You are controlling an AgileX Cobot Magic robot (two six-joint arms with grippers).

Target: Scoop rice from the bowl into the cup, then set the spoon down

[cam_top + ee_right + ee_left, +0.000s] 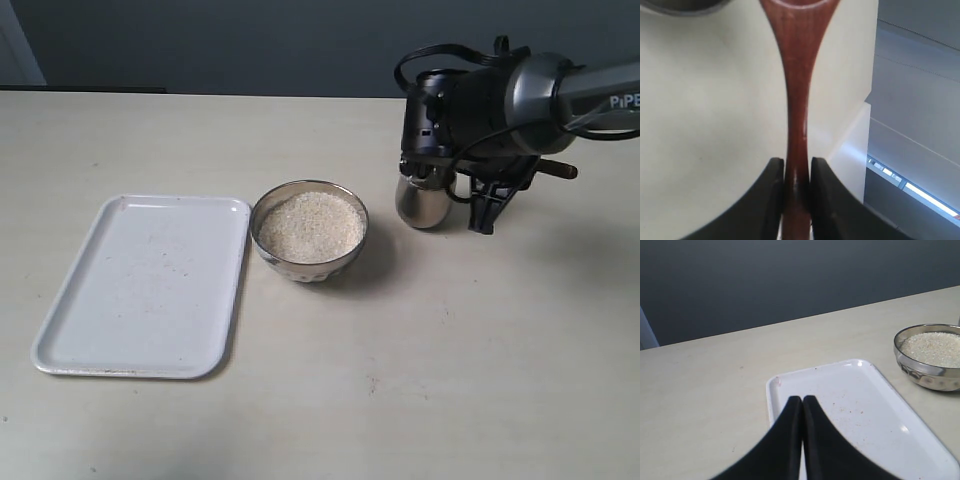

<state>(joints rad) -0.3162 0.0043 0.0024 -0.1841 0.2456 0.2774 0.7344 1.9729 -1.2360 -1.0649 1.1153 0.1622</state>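
Observation:
The steel bowl [300,268] holds a heap of rice [311,226] in the middle of the table. To its right stands the steel cup [422,205], partly covered by my right arm. My right gripper [488,212] hangs just right of the cup. In the right wrist view the right gripper [797,167] is shut on the wooden spoon [797,90] by its handle. The scoop runs out of frame beside a steel rim [685,5]; which vessel it belongs to I cannot tell. The handle's end [558,169] sticks out to the right. My left gripper [802,400] is shut and empty out of the exterior view.
A white tray [150,285] with a few specks lies left of the bowl, close to it. In the left wrist view the bowl [925,377] with its rice [935,347] stands past the tray's edge. Bare table lies in front of the bowl and cup.

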